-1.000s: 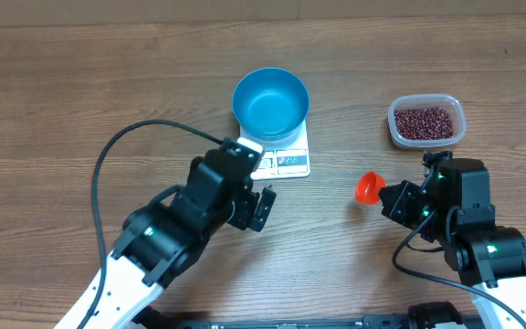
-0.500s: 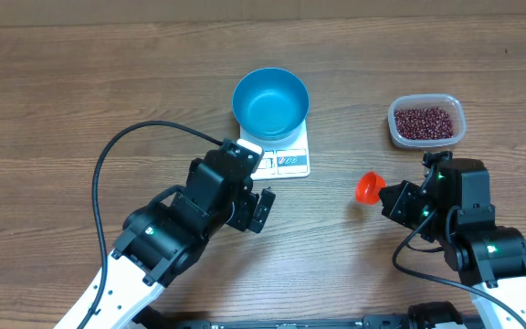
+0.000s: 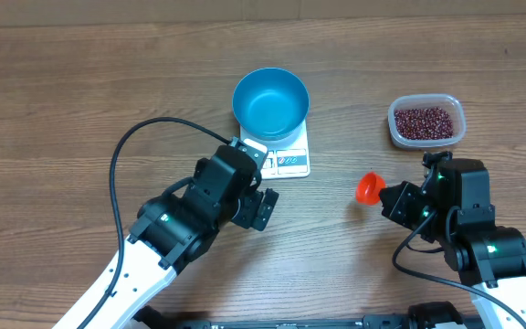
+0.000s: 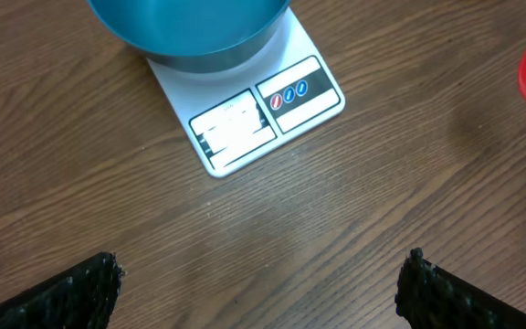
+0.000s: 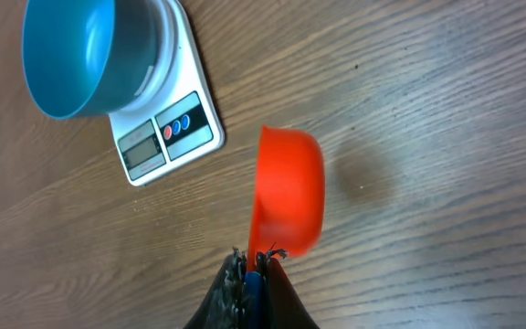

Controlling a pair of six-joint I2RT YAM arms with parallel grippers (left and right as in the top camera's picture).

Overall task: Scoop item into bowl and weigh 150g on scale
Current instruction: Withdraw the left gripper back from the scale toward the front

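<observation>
Overhead view: I have the blue bowl [image 3: 270, 102] sitting on the white scale [image 3: 286, 163] at the far middle of the table [image 3: 62, 110]. The bowl covers the scale's far part and leaves the display panel bare.
Item: the dark red beans [image 3: 425, 121] lie heaped in a clear tub [image 3: 459, 117], well to the right of the scale. None show in the bowl.
Right gripper [image 3: 386, 195]: clenched on the handle of a red scoop [image 3: 368, 187], whose cup hangs over bare table between scale and tub.
Left gripper [image 3: 261, 208]: released, jaws spread wide, nothing between them, hovering just on the near side of the scale.
Key relation: the tub lies beyond the right gripper, farther from me and slightly right. The scoop's long axis runs left-right, cup pointing left toward the scale, away from the beans.
Nearer arm: the right, by far; the left is well apart from the tub.
Step, as I judge it: scooping has yet to start; I would need to swing the cup round toward the tub.
Scoop contents: none, the overhead view shows the cup empty.
</observation>
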